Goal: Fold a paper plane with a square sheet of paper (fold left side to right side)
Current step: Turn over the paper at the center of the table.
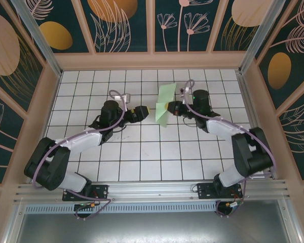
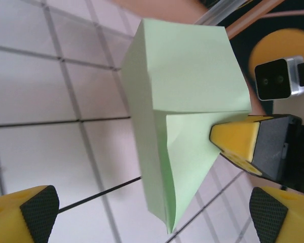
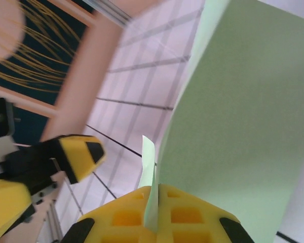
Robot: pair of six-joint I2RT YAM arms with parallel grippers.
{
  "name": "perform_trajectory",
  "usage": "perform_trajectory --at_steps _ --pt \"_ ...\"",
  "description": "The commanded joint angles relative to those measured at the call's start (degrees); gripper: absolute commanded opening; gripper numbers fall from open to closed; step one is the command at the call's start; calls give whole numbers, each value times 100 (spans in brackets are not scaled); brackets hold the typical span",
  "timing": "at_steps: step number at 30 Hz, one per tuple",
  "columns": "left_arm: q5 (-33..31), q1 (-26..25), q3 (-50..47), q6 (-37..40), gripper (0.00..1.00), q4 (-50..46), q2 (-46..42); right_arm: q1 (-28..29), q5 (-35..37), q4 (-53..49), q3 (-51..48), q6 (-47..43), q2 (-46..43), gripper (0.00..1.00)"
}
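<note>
A thin, pale mint-green sheet of paper, already creased into a smaller folded shape, sits over the white tiled table near the middle of its far edge. It stands on edge rather than lying flat, leaning a little. Whether its lower tip touches the table, I cannot tell.

The right end effector is closed on the sheet of paper, coming in from the table's right side. In the right wrist view its yellow fingers are pressed together with a thin paper edge pinched in the slot between them, and a broad green face rises to the right. In the left wrist view the same yellow fingertip sits on a lower folded flap, below a straight crease that runs under the wide upper panel.

The left end effector reaches in from the table's left side with its jaws spread wide and nothing held. Its black-padded yellow fingers sit either side of the sheet of paper in its own camera, just short of it and not touching.
</note>
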Motion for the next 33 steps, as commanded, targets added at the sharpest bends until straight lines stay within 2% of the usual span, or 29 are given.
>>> perform_trajectory --at_steps 1,7,10,16,24,27,33 --pt "802 23 -48 -650 99 1211 -319 -216 -956 737 -71 47 -510 0" --pt "1843 23 118 -1871 98 3103 -225 -244 -1581 963 222 312 -1107 0" --pt "2151 16 196 -2501 98 4033 22 -179 -1739 1074 310 488 -1207 0" --pt "2305 -17 336 -2889 98 4469 342 101 -1831 1141 489 553 -1353 0" --pt "2513 -133 403 -2998 94 4775 475 320 -1800 1319 643 719 -1303 0" --pt "2560 -153 413 -3020 85 4883 471 343 -1754 1361 644 815 -1258 0" --pt "2497 -161 392 -2855 50 4727 408 343 -1677 1344 565 941 -1254 0"
